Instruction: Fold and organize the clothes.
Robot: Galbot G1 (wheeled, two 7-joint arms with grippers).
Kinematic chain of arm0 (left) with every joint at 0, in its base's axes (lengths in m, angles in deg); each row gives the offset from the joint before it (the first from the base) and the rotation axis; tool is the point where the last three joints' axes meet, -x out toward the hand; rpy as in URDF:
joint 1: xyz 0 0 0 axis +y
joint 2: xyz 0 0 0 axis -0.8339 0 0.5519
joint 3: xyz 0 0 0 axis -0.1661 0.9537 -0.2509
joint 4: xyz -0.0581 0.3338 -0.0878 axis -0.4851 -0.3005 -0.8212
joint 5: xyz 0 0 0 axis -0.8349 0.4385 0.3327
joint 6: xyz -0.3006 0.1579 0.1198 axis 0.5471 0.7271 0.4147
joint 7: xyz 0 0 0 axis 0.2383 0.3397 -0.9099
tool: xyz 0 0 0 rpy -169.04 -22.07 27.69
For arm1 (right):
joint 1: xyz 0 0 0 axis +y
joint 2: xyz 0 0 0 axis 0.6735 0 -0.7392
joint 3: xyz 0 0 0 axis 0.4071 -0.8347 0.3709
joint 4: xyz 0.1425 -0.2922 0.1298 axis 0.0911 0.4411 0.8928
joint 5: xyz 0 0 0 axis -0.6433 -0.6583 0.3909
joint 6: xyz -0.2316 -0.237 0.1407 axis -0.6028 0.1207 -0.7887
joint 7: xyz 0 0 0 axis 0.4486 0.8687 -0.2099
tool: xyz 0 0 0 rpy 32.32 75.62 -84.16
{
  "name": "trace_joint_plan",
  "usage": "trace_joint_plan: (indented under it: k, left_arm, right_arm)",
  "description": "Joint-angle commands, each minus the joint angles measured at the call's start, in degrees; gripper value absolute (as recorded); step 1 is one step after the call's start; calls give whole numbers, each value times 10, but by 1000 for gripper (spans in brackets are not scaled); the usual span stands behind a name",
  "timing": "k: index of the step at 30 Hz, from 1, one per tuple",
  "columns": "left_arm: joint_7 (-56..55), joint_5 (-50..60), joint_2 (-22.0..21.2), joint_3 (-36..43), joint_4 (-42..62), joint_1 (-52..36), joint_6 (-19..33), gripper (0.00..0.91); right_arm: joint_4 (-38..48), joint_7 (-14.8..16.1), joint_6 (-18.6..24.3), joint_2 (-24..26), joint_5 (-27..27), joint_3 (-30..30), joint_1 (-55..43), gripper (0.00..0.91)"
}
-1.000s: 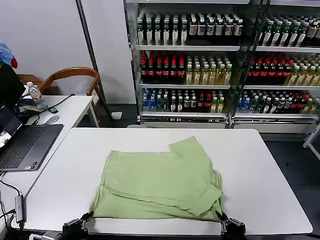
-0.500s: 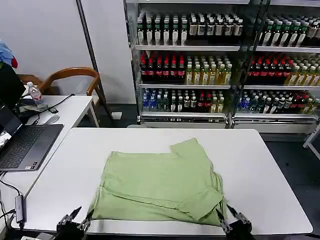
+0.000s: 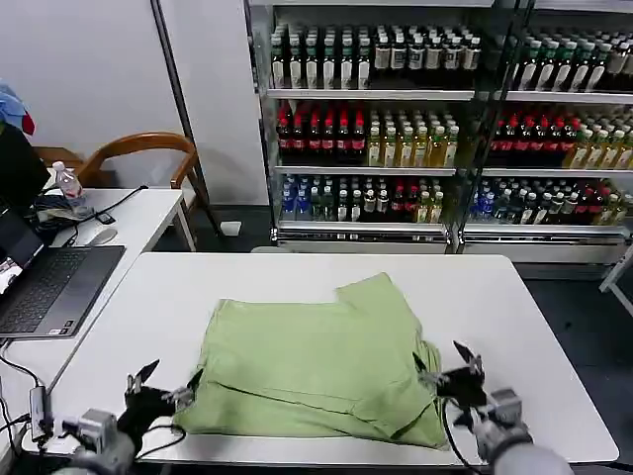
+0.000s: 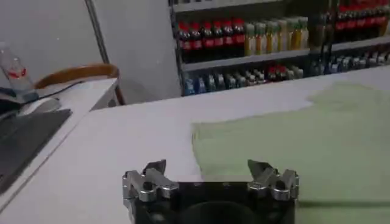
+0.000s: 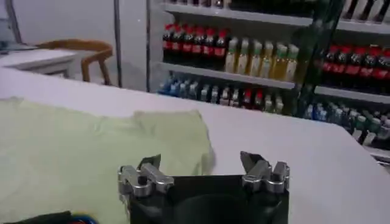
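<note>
1. Both hands, left hand and right hand, have let go and risen, fingers spread wide, empty.
2. The light green cotton short-sleeved shirt lies folded between them on the white tabletop; another fold looks due.

Mock shop or test lab. Back wall: glass-fronted drinks shelves, bottles in neat rows by colour. White work table in front. Side desk with laptop, cables, wooden chair.
</note>
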Motion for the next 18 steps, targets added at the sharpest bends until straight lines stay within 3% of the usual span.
trace_joint_plan:
  k: [1,18]
  left_arm:
    - [12,-31,11,47,111,-163,-3,907]
    - [56,-65,4,159,291,-346,-11,907]
  right_arm:
    - [194,-7,-37,-59,52,-108,-266,907]
    - [461,7,-2,-175,19,-179,-432,907]
